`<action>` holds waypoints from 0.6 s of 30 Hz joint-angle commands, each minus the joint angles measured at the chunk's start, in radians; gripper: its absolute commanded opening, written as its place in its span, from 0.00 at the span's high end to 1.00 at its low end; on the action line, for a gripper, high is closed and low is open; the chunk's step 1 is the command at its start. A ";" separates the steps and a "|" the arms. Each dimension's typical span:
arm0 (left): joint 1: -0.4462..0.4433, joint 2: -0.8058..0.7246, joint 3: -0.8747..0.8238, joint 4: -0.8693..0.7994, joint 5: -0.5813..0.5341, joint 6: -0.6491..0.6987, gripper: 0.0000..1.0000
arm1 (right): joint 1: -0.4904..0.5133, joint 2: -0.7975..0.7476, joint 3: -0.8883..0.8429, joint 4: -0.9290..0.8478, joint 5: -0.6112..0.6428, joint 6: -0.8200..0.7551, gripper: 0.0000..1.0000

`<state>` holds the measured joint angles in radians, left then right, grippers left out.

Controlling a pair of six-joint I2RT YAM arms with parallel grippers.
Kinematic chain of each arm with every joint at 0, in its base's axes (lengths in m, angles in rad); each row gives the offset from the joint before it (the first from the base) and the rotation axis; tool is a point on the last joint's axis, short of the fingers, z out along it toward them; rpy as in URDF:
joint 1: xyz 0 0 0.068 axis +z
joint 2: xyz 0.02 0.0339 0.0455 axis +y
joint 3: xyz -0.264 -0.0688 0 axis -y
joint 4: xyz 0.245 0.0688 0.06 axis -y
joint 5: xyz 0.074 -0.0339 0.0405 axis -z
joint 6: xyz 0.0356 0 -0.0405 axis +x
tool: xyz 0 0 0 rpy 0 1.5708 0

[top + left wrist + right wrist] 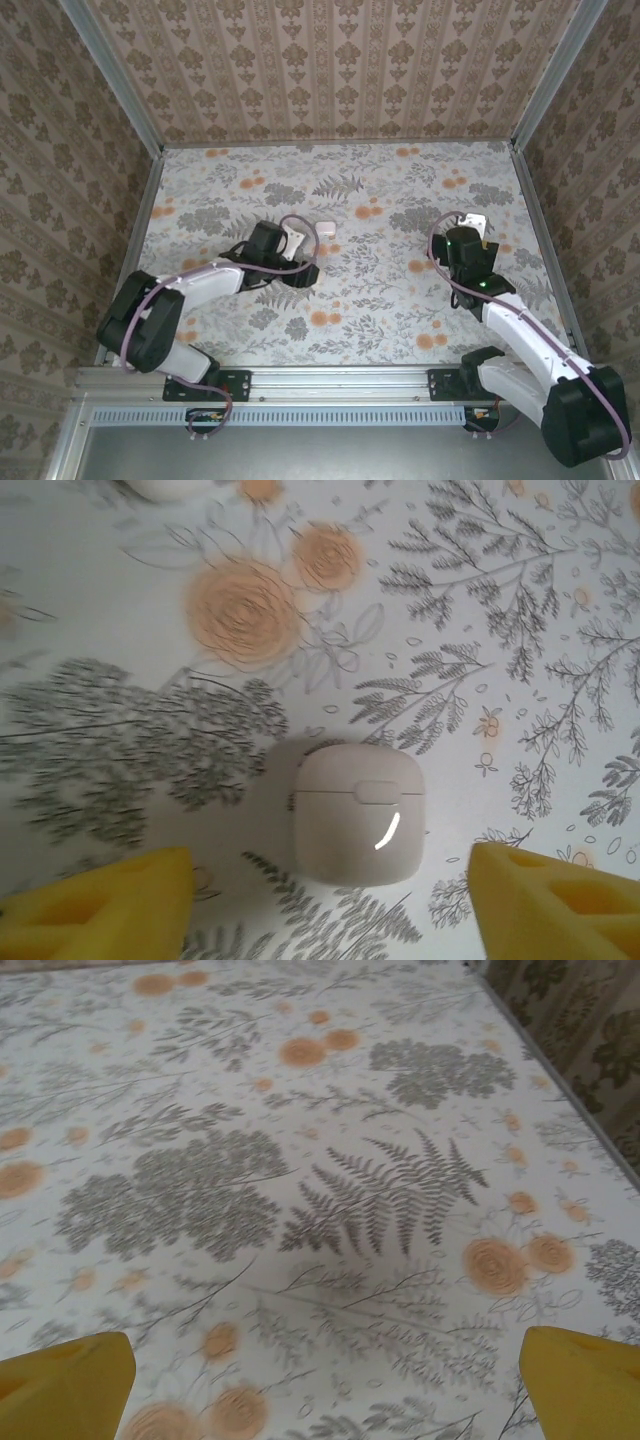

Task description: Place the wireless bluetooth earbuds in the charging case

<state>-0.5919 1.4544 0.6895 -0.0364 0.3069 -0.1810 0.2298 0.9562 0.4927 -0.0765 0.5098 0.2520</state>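
Left gripper (330, 868) is hanging released over the worktop (520, 600), fingers (110, 900) sitting either side of the shut white charging case (358, 815), not touching. Case is lying centred between them, lid seam running finger to finger. Can't tell if earbuds are sitting inside. Right gripper (328, 1345) is gaping empty, well apart. Left arm is nearer.

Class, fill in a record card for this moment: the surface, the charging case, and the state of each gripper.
Surface: table, floral pattern
Case: charging case, white, lid shut, lying flat on the table
Left: left gripper open, the case between its fingers, apart from both
Right: right gripper open, over the table, holding nothing
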 commanded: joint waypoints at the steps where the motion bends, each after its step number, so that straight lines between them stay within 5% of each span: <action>1: 0.047 -0.068 0.067 -0.151 -0.125 0.081 0.23 | -0.038 0.015 -0.060 0.154 0.030 -0.044 0.00; 6: 0.204 -0.138 0.107 -0.125 -0.272 0.165 0.00 | -0.102 0.055 -0.172 0.412 -0.005 -0.057 0.00; 12: 0.367 -0.123 -0.004 0.147 -0.442 0.294 0.00 | -0.165 0.162 -0.217 0.670 -0.134 -0.104 0.00; 18: 0.520 -0.064 -0.224 0.616 -0.333 0.252 0.00 | -0.180 0.301 -0.231 0.929 -0.202 -0.147 0.00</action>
<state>-0.1127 1.3605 0.5537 0.2874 -0.0650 0.0498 0.0593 1.2045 0.2745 0.6510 0.3744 0.1410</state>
